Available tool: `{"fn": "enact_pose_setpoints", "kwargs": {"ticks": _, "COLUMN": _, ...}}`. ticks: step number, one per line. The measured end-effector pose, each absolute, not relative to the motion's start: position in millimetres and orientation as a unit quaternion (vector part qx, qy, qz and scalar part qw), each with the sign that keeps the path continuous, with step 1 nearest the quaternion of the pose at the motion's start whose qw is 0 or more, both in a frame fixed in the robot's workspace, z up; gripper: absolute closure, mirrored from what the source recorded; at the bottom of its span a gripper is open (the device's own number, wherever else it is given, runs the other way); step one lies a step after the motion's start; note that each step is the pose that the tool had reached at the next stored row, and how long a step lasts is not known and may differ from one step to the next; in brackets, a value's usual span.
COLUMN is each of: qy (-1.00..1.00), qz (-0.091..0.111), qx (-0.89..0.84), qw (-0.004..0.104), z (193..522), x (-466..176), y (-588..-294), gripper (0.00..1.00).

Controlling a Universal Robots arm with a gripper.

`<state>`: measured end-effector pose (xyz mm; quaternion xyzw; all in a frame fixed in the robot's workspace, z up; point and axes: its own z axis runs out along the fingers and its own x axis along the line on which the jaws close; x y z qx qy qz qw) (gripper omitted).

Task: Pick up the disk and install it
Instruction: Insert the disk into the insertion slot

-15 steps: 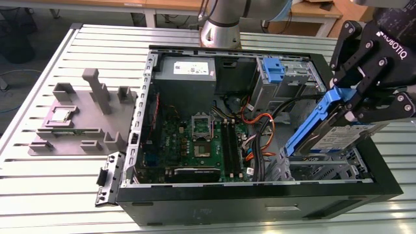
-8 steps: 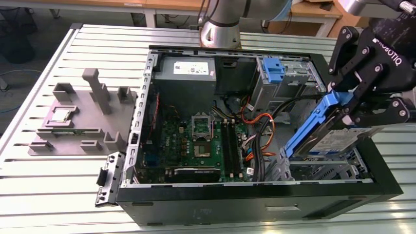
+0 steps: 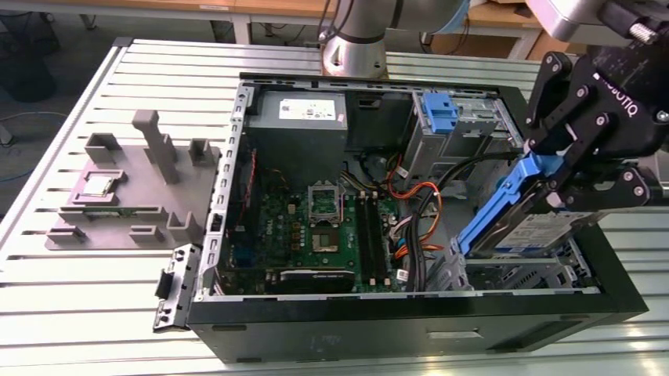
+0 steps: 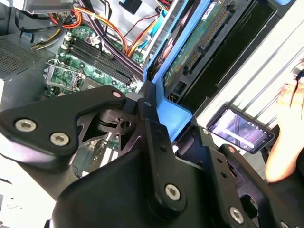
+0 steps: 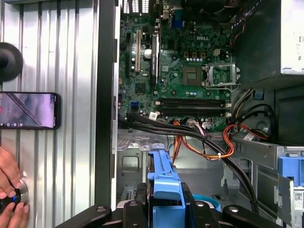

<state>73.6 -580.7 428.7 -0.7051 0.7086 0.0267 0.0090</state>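
My gripper is shut on the disk, a silver drive with blue side rails and a white-and-blue label. It hangs tilted, one end down, over the open computer case, above the metal drive cage at the exterior view's right. In the second wrist view the black fingers clamp the blue rail, and the disk's green circuit underside faces the camera. The first wrist view shows the blue rail end-on between the fingers, above the cage floor.
Inside the case lie the motherboard, orange and black cables, a grey power supply and another blue caddy. A grey fixture holds a CPU chip. A phone and a person's hand are beside the case.
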Motion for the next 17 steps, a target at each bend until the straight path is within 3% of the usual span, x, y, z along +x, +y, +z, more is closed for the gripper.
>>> {"fn": "enact_pose_setpoints", "kwargs": {"ticks": 17, "qy": 0.709, "qz": 0.027, "qx": -0.705, "qw": 0.009, "z": 420.3, "x": 74.0, "y": -581.6, "gripper": 0.63}}
